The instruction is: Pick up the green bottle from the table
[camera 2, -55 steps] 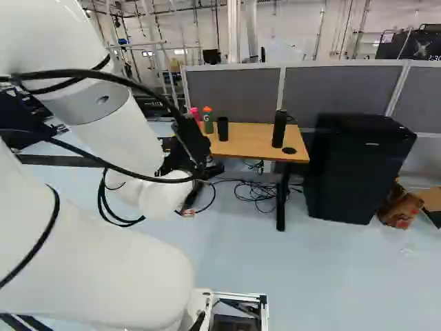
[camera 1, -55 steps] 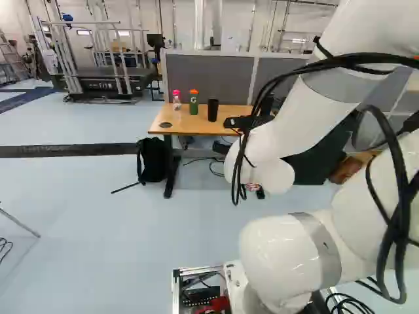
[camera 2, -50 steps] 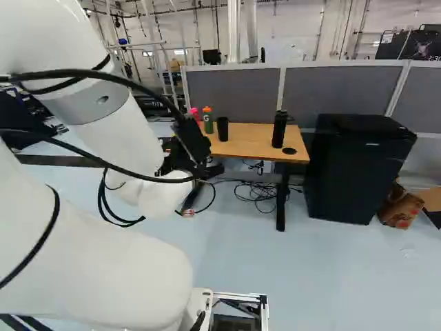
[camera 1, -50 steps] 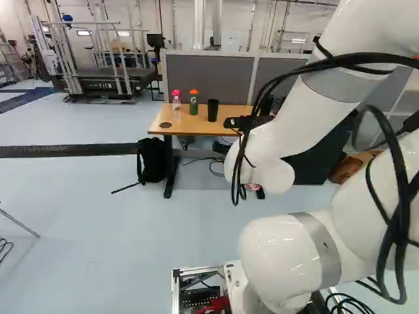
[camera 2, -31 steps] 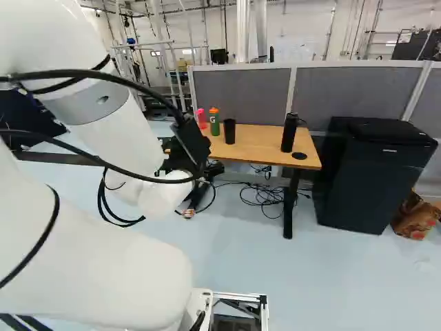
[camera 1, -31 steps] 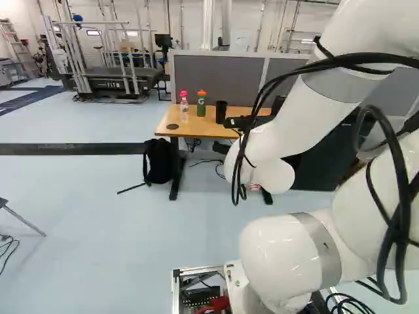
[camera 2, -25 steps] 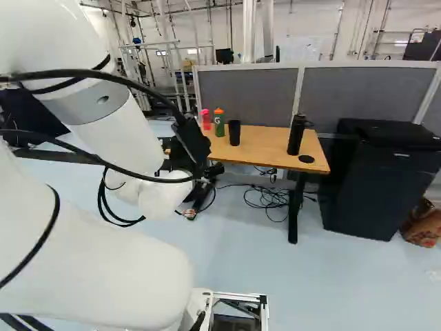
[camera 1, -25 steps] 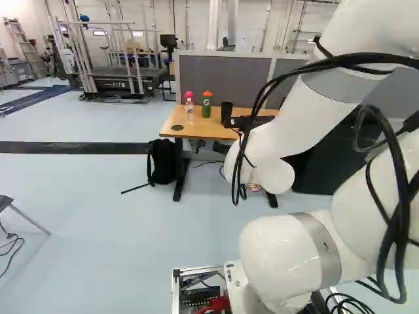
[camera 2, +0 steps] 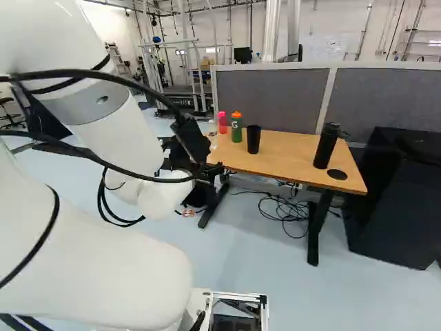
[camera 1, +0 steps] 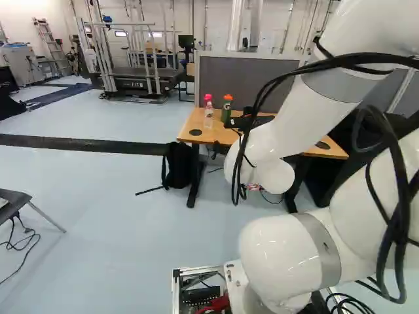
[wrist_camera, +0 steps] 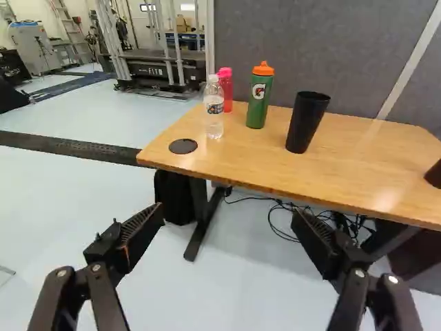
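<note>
fingers (wrist_camera: 141, 233): two, spread wide open, nothing held between them.
gripper (wrist_camera: 227, 216): one, on the one arm (camera 1: 314, 118), so no choice of arm arises. it points toward the table (wrist_camera: 234, 158), short of its near edge.
green bottle (wrist_camera: 259, 98): one, on the table, well apart from the fingers. it lies ahead and beyond the near edge, within the span of the fingers but off their midline, toward the black cup's side.
long axis: upright, with the orange lid (wrist_camera: 262, 68) on top. the fingers seem set to close sideways across the body, which suits it; the next move likely calls for a long advance and a small shift toward the black cup.
black cup (wrist_camera: 307, 123): one, near the green bottle, on the side away from the other two drinks bottles.
clear bottle (wrist_camera: 214, 114): one, nearer the table's near edge than the green bottle; a finger could knock it on the way in.
pink bottle (wrist_camera: 226, 89): one, behind the clear bottle.
black flask (camera 2: 326, 146): one, upright, farther along the table.
table: one, carrying three drinks bottles, one cup and one flask.
</note>
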